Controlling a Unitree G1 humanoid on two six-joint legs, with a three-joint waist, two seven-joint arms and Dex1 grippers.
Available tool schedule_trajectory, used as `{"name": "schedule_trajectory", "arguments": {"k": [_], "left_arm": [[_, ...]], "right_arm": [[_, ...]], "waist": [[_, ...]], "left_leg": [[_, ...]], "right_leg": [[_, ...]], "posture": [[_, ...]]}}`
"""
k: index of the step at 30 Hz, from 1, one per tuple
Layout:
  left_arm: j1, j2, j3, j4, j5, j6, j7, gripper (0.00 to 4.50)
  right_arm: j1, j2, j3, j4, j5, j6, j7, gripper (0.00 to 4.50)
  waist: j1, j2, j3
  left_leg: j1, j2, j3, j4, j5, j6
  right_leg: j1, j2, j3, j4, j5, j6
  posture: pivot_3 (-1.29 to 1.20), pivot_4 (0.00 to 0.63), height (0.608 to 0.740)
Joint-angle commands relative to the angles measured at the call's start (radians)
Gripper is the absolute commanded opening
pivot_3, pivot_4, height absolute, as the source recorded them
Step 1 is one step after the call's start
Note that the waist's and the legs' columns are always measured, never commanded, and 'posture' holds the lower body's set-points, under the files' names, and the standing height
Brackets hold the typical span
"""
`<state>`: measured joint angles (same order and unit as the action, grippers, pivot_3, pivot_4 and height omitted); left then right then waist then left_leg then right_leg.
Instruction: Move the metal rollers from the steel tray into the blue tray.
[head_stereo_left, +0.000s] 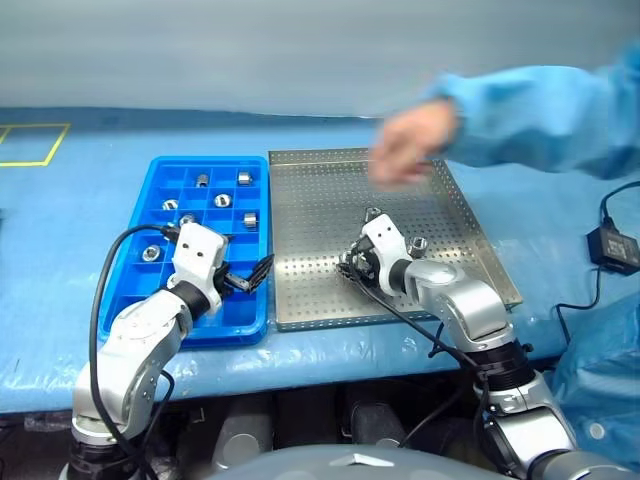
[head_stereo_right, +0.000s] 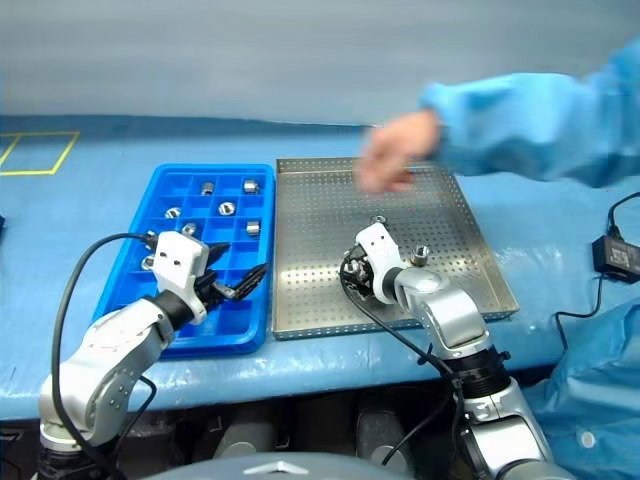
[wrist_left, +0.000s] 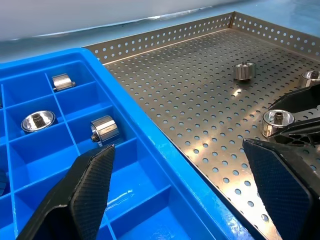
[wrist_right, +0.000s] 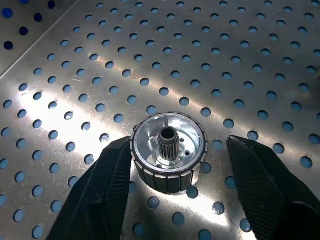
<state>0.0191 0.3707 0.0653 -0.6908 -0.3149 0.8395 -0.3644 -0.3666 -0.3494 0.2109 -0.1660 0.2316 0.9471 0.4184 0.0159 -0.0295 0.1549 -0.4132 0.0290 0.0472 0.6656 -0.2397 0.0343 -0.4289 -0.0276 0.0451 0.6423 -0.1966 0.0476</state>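
Note:
The steel tray (head_stereo_left: 320, 220) lies right of the blue tray (head_stereo_left: 150, 200) on the blue table. Several metal rollers (head_stereo_left: 222, 200) sit in the blue tray's compartments. Two more rollers (head_stereo_left: 420, 243) stand on the steel tray's floor beside my right arm. My right gripper (wrist_right: 177, 150) is low over the steel tray, straddling one upright roller (wrist_right: 169, 152). One finger (wrist_right: 117, 170) touches the roller and the other stands a little off it. My left gripper (head_stereo_left: 250, 275) hovers open and empty over the blue tray's near right corner, pointing toward the steel tray.
A person's hand (head_stereo_left: 410, 150) in a light blue sleeve reaches over the far side of the steel tray. A black power adapter (head_stereo_left: 612, 245) with a cable lies at the right. Yellow tape (head_stereo_left: 30, 145) marks the table at far left.

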Motion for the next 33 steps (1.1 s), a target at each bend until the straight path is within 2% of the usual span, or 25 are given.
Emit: {"name": "schedule_trajectory", "arguments": {"k": [1,2,15,22,28,33], "left_arm": [[0.001,0.008,-0.009,-0.010,0.000,-0.014,0.008,4.50],[0.003,0.009,-0.008,-0.010,-0.001,-0.014,0.009,4.50],[0.064,0.014,0.017,-0.054,-0.018,-0.017,0.029,4.50],[0.141,0.022,0.091,-0.094,-0.016,-0.018,0.054,4.50],[0.196,0.005,0.149,-0.131,-0.023,-0.023,0.081,4.50],[0.221,-0.009,0.175,-0.151,-0.025,-0.027,0.105,4.50]], "right_arm": [[0.001,-0.010,-0.007,-0.046,0.000,-0.008,0.010,1.88],[0.001,-0.012,-0.005,-0.048,-0.004,-0.012,0.010,1.69],[-0.040,0.002,-0.013,-0.106,0.010,-0.110,0.052,1.69],[-0.081,0.009,0.035,-0.096,0.028,-0.152,0.129,1.69],[-0.193,0.085,0.113,0.017,0.011,-0.222,0.200,1.69],[-0.337,0.198,0.170,0.238,-0.039,-0.354,0.232,1.69]], "waist": [[0.000,0.000,0.000],[0.000,0.000,0.000],[0.004,0.000,0.000],[0.008,0.000,0.000],[0.015,0.001,0.001],[0.025,0.001,0.001]], "left_leg": [[0.000,0.000,0.000,0.000,0.000,0.000],[0.000,0.000,0.000,0.000,0.000,0.000],[0.000,0.001,0.000,-0.001,0.000,0.000],[0.000,0.001,0.000,-0.002,0.000,0.000],[0.000,0.002,0.000,-0.002,0.000,0.000],[0.000,0.002,-0.001,-0.002,0.000,0.000]], "right_leg": [[0.000,0.000,0.000,0.000,0.000,0.000],[0.000,0.000,0.000,0.000,0.000,0.000],[0.000,0.000,0.000,0.000,-0.002,0.003],[-0.001,0.000,-0.001,0.000,-0.002,0.002],[-0.001,0.000,-0.001,0.000,-0.002,0.001],[-0.001,-0.001,-0.002,0.000,-0.001,-0.001]], "posture": [[0.10,0.150,0.740],[0.10,0.150,0.740],[0.14,0.150,0.740],[0.18,0.150,0.740],[0.21,0.150,0.740],[0.25,0.150,0.740]]}}
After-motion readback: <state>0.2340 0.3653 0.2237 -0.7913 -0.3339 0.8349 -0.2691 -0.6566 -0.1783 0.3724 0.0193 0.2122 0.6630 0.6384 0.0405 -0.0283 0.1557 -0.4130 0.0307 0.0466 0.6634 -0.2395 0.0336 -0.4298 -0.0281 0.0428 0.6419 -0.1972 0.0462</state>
